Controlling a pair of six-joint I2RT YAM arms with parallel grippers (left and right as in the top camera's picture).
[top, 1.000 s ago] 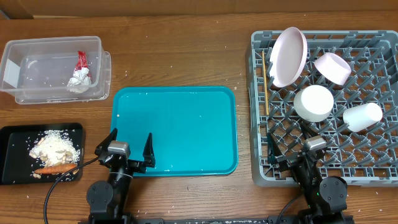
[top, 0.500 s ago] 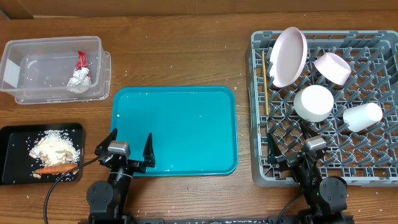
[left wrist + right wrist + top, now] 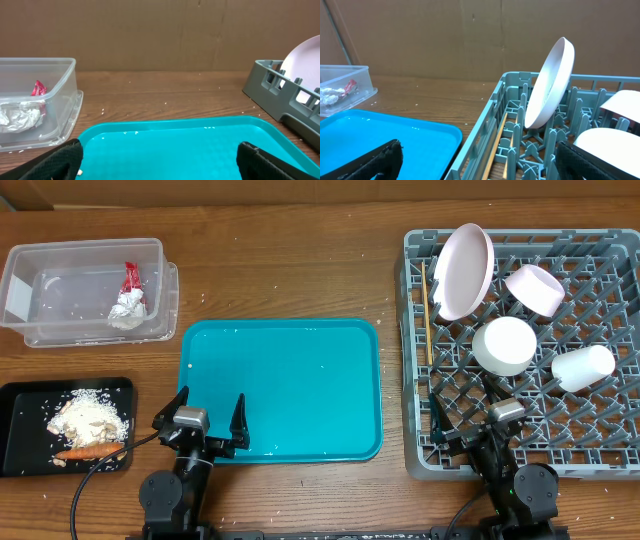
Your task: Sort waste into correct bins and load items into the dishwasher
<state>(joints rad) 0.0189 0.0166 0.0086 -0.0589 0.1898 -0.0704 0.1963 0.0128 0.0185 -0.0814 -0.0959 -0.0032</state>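
Note:
The clear tub at the back left holds the red wrapper and the silvery-white wrapper; both show in the left wrist view. The black tray at the front left holds beige scraps and the orange piece. The grey rack on the right holds a large plate, two bowls, a cup and chopsticks. My left gripper is open and empty at the teal tray's front edge. My right gripper is open and empty over the rack's front left corner.
The teal tray lies in the middle of the wooden table, with a few rice grains on it. Loose grains dot the table. A cardboard wall stands behind the table in both wrist views.

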